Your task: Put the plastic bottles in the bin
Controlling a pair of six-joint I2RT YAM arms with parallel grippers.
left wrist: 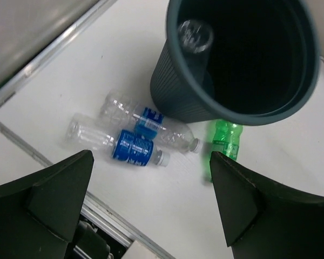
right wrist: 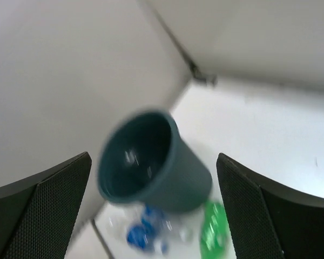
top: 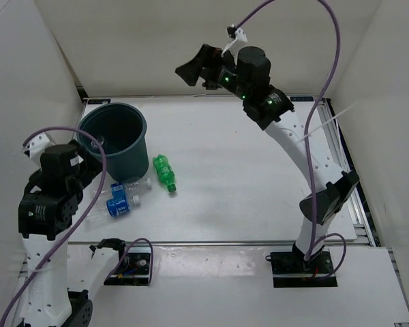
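A robotics lab cell: plain white panels (top: 143,41) enclose a white table (top: 245,184) edged with aluminium rail (top: 365,229)

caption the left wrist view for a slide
Open left gripper above two blue-labelled bottles, a green bottle and the bin.

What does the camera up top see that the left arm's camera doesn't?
Only the top camera shows both arms, with the right arm raised high. Only the left wrist camera shows its own open claw up close and a clear bottle plainly inside the bin. Both show the bin, the green bottle and two blue-labelled bottles lying beside it.
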